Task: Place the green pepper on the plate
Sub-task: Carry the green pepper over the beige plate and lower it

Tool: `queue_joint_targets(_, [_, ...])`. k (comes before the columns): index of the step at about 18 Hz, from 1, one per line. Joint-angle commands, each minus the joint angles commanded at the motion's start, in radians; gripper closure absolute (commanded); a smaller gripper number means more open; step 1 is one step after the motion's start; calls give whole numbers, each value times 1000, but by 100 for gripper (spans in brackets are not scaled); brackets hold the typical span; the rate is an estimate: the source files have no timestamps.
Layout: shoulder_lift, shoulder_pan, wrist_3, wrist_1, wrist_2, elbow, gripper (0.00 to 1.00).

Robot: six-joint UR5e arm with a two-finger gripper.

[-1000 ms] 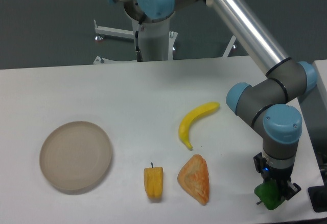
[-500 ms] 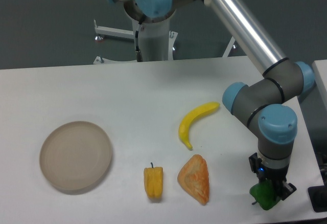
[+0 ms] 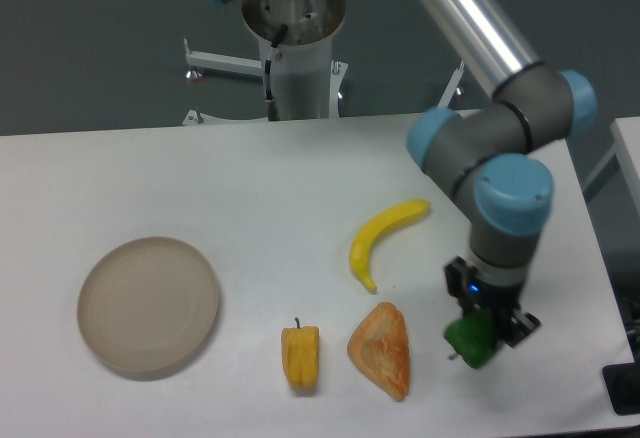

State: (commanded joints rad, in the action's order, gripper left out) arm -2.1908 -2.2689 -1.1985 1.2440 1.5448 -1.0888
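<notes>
Camera view from the fixed position shows the gripper (image 3: 482,330) clenched on the green pepper (image 3: 470,341), holding it above the table (image 3: 200,178) near the front edge, right of centre. Compared with the earlier frames, arm and pepper have shifted leftward and away from the front right corner, and the pepper now hangs just beside the orange wedge-shaped food piece (image 3: 381,350) rather than well apart from it. The fingers are mostly covered by the wrist and the pepper, so only small dark parts of them show at either side of it; the stem is hard to make out.

Along the front edge, the yellow-orange pepper (image 3: 301,356) lies left of the wedge, both unmoved. The plate (image 3: 149,304) sits toward the front left part of the table, well apart from the green pepper, unchanged in place. Farther back, the banana (image 3: 384,238) lies near the middle right, curved, in the same spot as before.

Beyond the far edge stands the arm's base column (image 3: 298,53), with its top cut off by the upper border. A dark object (image 3: 626,390) at the front right corner is cropped by the picture's edge and cannot be identified.
</notes>
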Motion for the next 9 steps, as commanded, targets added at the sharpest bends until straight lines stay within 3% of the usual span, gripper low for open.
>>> queue_joint_targets(6, [140,114,272,-6,-57,-183,67])
queue_joint_targets(9, [169,198,422,-9,-61,-226,67])
